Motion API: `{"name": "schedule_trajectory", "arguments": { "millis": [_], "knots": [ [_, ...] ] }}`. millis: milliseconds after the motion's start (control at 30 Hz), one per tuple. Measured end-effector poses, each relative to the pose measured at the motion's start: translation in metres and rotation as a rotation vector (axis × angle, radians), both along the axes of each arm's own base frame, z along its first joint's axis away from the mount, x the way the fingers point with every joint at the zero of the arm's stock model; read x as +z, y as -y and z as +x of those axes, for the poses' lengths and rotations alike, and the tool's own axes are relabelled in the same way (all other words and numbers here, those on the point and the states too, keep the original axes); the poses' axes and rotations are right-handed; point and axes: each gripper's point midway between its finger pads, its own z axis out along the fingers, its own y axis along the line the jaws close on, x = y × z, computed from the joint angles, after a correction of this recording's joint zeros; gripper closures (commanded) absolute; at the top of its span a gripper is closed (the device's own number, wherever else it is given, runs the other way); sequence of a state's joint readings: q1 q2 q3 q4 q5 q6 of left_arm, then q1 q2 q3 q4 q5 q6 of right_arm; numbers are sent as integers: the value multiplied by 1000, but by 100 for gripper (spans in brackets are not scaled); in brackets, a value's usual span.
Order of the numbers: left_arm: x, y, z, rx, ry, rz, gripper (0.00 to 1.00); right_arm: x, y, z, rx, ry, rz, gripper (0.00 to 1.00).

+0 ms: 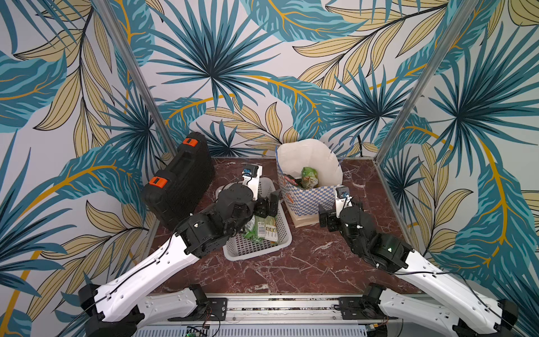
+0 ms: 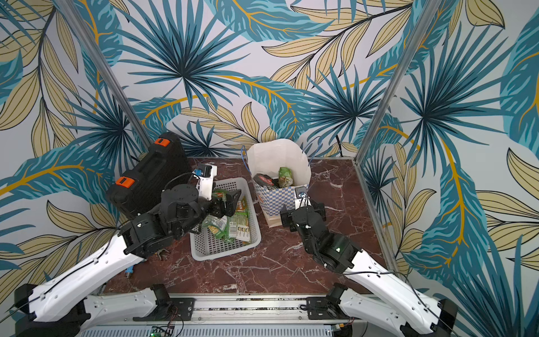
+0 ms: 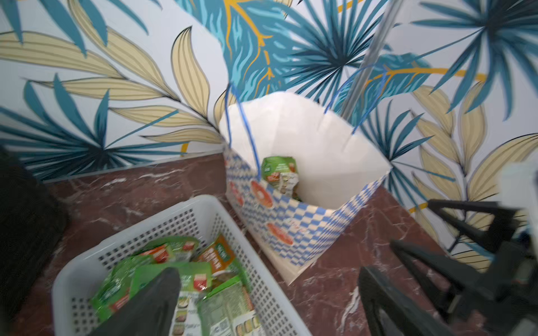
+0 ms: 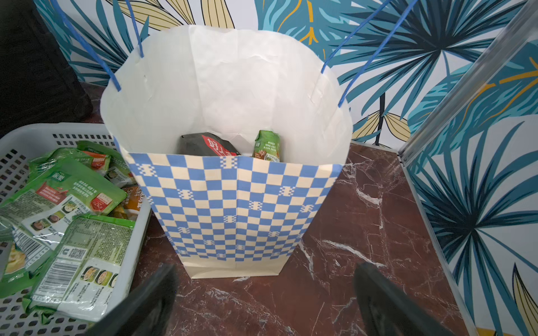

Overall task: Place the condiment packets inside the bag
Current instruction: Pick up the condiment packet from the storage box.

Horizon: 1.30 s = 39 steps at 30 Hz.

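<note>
Noted both wide and empty: left gripper point(image 1: 267, 204) over basket point(image 1: 256, 254) of condiment packets point(image 1: 264, 230), right gripper point(image 4: 265, 269) facing bag point(image 1: 309, 201) with two packets inside

bag point(image 4: 233, 203): blue-cream checks | packets point(image 4: 72, 186): green | basket point(image 4: 43, 129): white | table point(image 4: 364, 232): red marble

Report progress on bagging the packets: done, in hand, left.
Done: a dark pouch and a green packet sit in the bag. In hand: nothing; the left gripper is open over the basket, and the right gripper is open in front of the bag. Left: a pile of green and orange packets lies in the basket.
</note>
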State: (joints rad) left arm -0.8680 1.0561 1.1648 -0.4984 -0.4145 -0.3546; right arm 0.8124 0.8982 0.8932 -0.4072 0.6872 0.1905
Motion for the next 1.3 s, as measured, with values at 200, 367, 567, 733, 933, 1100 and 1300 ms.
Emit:
{"name": "schedule_trajectory", "arguments": {
  "millis": [200, 367, 567, 733, 933, 1100, 1300],
  "knots": [
    [-87, -73, 13, 226, -59, 101, 0, -11, -17, 4, 57, -43, 1, 0],
    [-127, -122, 19, 373, -70, 78, 0, -21, -44, 10, 126, -101, 4, 5],
    [-144, -150, 25, 475, -94, 0, 0, -29, -109, 15, 223, -190, 14, 15],
    [-135, -160, 25, 514, -67, -73, 0, -51, -168, 8, 285, -294, -16, 25],
    [-141, -165, 26, 538, -81, -98, 0, -97, -216, 2, 309, -425, -73, 31],
    [-142, -167, 26, 546, -84, -109, 0, -138, -237, 4, 304, -526, -105, 34],
    [-141, -167, 26, 549, -84, -112, 0, -175, -256, 6, 303, -607, -137, 34]
  ]
}}
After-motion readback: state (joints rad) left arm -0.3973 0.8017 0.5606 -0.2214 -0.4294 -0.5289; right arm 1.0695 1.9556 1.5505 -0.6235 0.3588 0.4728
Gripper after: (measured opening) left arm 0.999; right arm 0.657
